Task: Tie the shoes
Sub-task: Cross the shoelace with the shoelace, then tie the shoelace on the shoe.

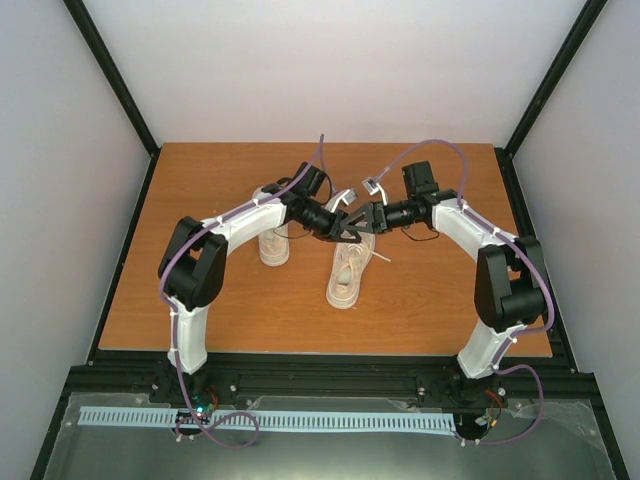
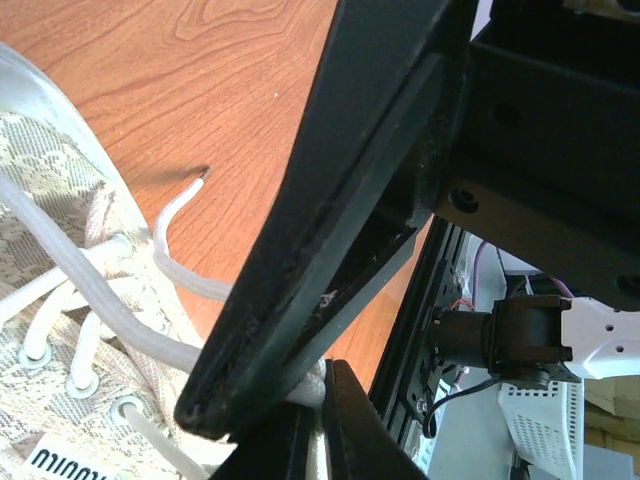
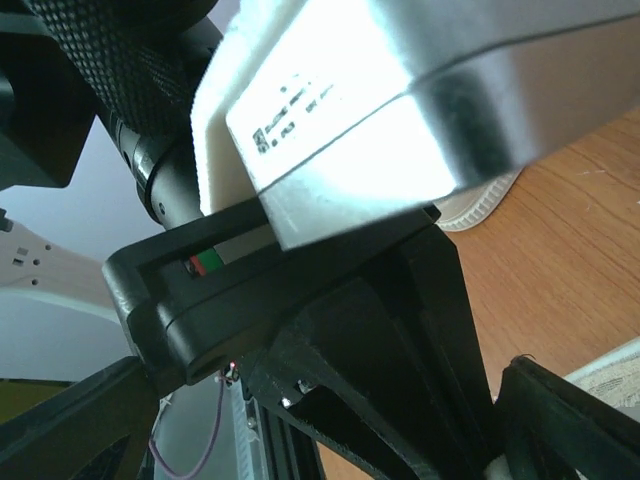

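On wood table [image 1: 450, 300], near its middle: shoe [image 1: 272, 248] and second shoe [image 1: 345, 282], close together, not touching.

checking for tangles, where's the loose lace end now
Left wrist view: the lace end lies on the table just right of the shoe, left of the left gripper.

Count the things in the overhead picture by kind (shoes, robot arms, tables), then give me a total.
Shoes: 2, the left shoe and the right shoe
Robot arms: 2, the left arm and the right arm
Table: 1
Total: 5
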